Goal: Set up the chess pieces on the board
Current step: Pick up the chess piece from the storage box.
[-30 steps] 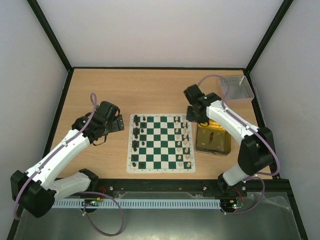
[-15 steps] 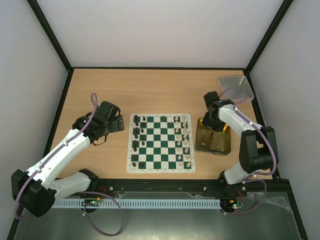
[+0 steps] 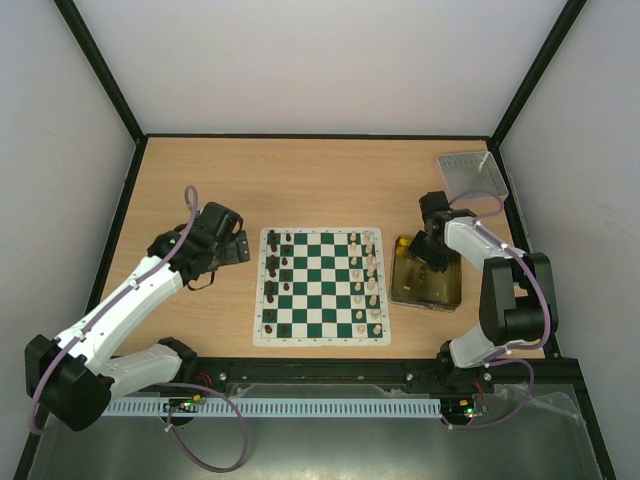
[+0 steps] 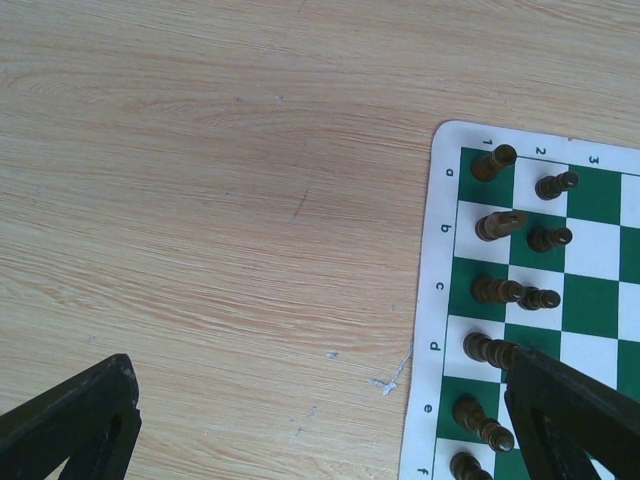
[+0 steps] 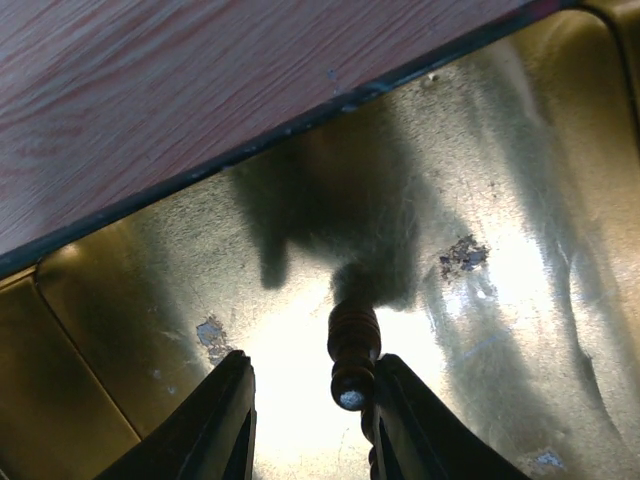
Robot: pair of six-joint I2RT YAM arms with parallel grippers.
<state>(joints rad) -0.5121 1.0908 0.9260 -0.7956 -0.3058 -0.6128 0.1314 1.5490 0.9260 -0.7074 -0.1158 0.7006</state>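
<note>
Metallic yellow tray (image 5: 520, 200) holds two dark chess pieces (image 5: 352, 350), lying between the spread fingers (image 5: 215, 430) of the right end effector (image 5: 305, 410), close against one finger. Left end effector (image 4: 320, 390) hangs wide apart over the wooden surface (image 4: 200, 200) beside the board (image 3: 320, 341). Black pieces (image 3: 272, 290) line its left columns, cream-white pieces (image 3: 372, 280) its right.

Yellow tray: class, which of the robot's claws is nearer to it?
Right. The right claw is down inside the yellow tray, beside a dark piece; the left claw is over the table, beyond the board.
</note>
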